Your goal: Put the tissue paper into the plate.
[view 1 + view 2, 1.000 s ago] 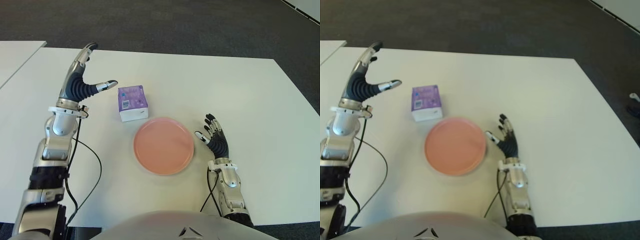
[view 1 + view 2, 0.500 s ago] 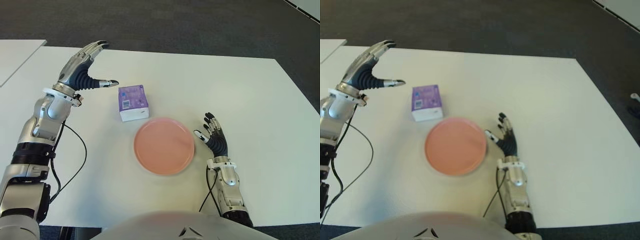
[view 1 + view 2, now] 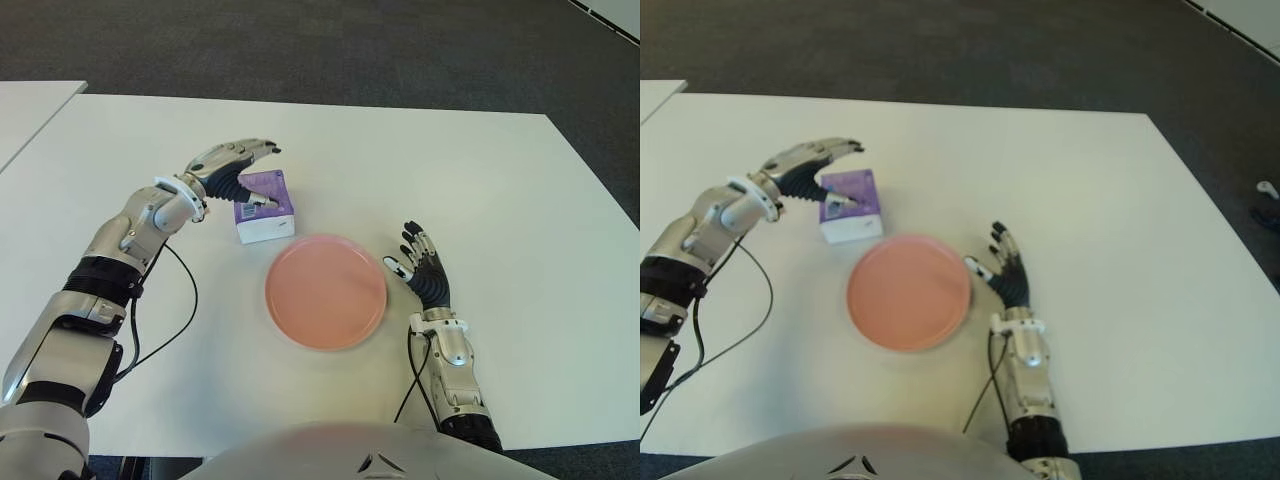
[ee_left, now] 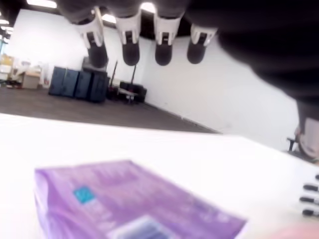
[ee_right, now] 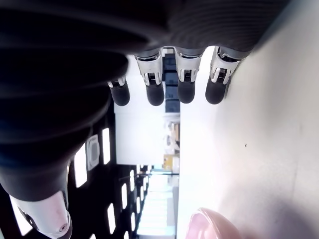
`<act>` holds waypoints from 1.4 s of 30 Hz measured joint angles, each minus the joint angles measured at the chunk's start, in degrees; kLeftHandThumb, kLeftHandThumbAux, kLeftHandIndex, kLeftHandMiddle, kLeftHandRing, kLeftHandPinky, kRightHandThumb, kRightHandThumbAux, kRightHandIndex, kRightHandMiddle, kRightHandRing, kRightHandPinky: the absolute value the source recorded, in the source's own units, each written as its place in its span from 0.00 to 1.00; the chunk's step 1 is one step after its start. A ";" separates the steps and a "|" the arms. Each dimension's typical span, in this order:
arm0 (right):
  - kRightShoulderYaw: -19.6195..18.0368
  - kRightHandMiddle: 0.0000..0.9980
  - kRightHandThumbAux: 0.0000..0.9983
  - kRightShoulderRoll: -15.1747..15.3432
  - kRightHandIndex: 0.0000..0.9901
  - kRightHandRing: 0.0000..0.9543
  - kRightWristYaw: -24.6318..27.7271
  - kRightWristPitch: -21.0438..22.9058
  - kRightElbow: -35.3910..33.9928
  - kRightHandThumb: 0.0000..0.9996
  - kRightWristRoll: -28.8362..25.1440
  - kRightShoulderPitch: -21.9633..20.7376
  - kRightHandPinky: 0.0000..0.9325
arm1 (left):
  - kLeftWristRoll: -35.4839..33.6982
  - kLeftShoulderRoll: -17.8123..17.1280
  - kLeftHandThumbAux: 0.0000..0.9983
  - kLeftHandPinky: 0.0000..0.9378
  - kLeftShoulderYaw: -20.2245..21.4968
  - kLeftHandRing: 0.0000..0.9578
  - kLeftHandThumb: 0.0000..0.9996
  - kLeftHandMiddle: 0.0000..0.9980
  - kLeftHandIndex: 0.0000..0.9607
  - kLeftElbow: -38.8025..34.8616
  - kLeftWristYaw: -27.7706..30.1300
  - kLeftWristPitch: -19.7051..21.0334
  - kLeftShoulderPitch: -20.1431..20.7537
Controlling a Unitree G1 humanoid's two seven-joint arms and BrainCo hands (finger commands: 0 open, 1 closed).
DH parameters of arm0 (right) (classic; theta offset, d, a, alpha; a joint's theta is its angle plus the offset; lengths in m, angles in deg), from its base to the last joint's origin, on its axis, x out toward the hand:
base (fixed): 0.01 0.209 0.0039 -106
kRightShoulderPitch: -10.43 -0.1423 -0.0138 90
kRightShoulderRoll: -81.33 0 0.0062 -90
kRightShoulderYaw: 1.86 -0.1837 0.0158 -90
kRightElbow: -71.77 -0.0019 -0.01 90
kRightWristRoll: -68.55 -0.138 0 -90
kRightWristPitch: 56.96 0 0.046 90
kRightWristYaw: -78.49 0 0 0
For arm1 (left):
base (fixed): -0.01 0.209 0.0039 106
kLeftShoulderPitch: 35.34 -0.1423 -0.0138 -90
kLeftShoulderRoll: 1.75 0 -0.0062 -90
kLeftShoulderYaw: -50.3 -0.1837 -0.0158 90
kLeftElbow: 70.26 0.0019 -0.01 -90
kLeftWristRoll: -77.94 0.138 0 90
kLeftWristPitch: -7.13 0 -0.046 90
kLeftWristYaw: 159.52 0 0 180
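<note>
A purple and white tissue pack [image 3: 265,206] lies on the white table [image 3: 480,190], just behind and left of the round pink plate [image 3: 326,291]. My left hand [image 3: 236,170] hovers over the pack's left side, fingers spread above its top and thumb over it, holding nothing. In the left wrist view the tissue pack [image 4: 129,199] lies below the open fingers [image 4: 129,45] with a clear gap between them. My right hand [image 3: 422,270] shows open just right of the plate, idle.
A second white table [image 3: 25,110] stands at the far left across a narrow gap. Dark carpet lies beyond the table's far edge. Black cables run along each forearm near the table's front.
My left hand has swung down and to the right from its raised place left of the pack, ending over the pack's left side. The pack, plate and right hand stay put.
</note>
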 measured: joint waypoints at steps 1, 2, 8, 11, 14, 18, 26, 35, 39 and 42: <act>0.00 0.00 0.69 0.00 0.00 0.00 0.00 -0.05 0.09 0.04 -0.01 -0.12 0.00 | 0.56 0.06 0.38 0.00 -0.89 0.00 0.08 0.00 0.00 1.26 -0.02 -0.22 0.32; 0.00 0.00 0.69 0.00 0.00 0.00 0.00 -0.11 0.21 0.04 -0.02 -0.20 0.00 | 0.90 0.11 0.38 0.00 -1.61 0.00 0.08 0.00 0.00 2.11 0.01 -0.35 0.55; 0.01 0.00 0.69 0.01 0.00 0.00 0.00 -0.55 0.68 0.04 0.00 -0.50 0.00 | 0.64 1.33 0.39 0.00 -4.52 0.00 0.06 0.00 0.00 6.86 1.69 -1.84 1.21; -0.02 0.00 0.69 0.01 0.00 0.00 -0.03 -0.55 0.79 0.05 -0.01 -0.48 0.00 | -0.06 2.52 0.39 0.00 -5.69 0.00 0.05 0.00 0.00 9.03 3.00 -2.55 1.39; -0.04 0.00 0.69 0.01 0.00 0.00 -0.06 -0.54 0.81 0.05 0.00 -0.34 0.00 | -1.08 3.62 0.39 0.00 -6.13 0.00 0.06 0.00 0.00 10.57 3.96 -3.20 1.96; -0.01 0.00 0.69 0.02 0.00 0.00 -0.05 -0.52 0.80 0.05 0.00 -0.24 0.00 | -2.66 4.10 0.39 0.00 -6.27 0.00 0.06 0.00 0.00 11.94 5.68 -4.11 2.98; -0.01 0.00 0.70 0.18 0.00 0.00 0.00 -0.53 0.70 0.03 0.02 -0.15 0.00 | -5.54 4.90 0.38 0.00 -6.13 0.00 0.07 0.00 0.00 12.42 8.10 -4.38 3.38; 0.02 0.00 0.71 0.27 0.00 0.00 0.03 -0.52 0.66 0.03 0.02 -0.14 0.00 | -6.54 4.94 0.38 0.00 -6.10 0.00 0.08 0.00 0.00 12.26 8.73 -4.26 3.38; 0.01 0.00 0.72 0.43 0.00 0.00 0.34 -0.74 0.88 0.02 -0.02 -0.15 0.00 | -6.62 4.80 0.39 0.00 -6.05 0.00 0.08 0.00 0.00 12.10 8.79 -4.23 3.37; 0.00 0.00 0.72 0.74 0.00 0.00 1.20 -1.89 2.00 0.01 -0.10 -0.30 0.00 | -6.62 4.59 0.40 0.00 -5.97 0.00 0.08 0.00 0.00 11.77 8.79 -4.19 3.37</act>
